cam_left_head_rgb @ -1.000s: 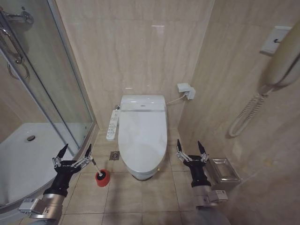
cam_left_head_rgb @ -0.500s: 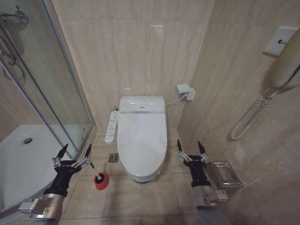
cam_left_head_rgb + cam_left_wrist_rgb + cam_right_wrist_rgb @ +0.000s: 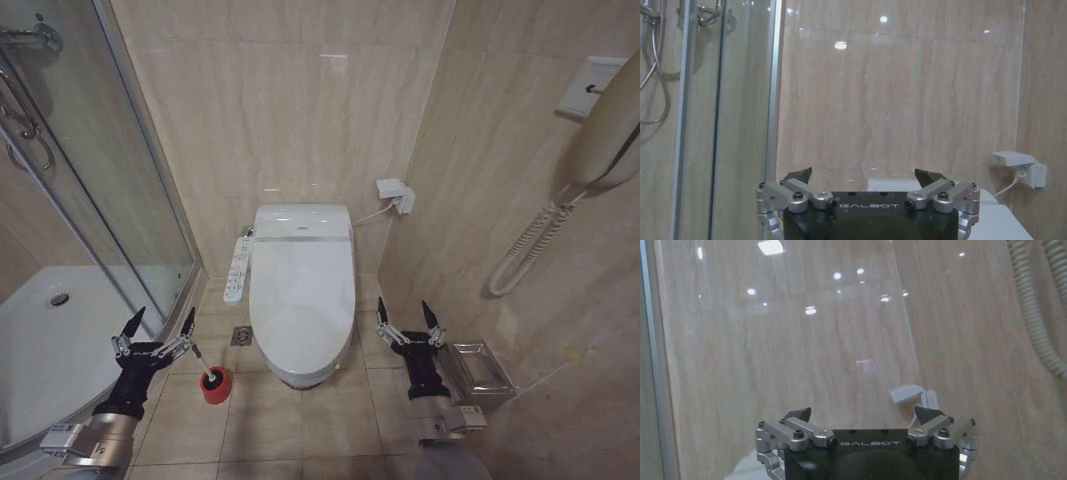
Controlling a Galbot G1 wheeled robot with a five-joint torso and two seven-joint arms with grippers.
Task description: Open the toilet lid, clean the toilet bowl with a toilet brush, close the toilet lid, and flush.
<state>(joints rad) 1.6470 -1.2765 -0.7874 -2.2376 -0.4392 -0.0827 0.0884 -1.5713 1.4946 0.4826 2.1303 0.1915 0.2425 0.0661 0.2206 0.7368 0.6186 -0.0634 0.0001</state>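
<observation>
The toilet lid is a glossy white oval lying flat and shut, so the toilet bowl beneath it is hidden. Left of the toilet, the toilet brush stands in a small red cup on the floor, its thin handle leaning left. My left gripper hangs open just left of and above the brush handle, holding nothing. On the right of the toilet my right gripper is also open and empty. Both wrist views show open fingers: left gripper, right gripper.
A glass shower enclosure with a white tray fills the left. A control panel hangs at the toilet's left side. A wall socket, a handset with coiled cord and a metal holder line the right wall.
The whole head view has shifted slightly, so the camera moved. Both grippers stay in the same pose, open and empty.
</observation>
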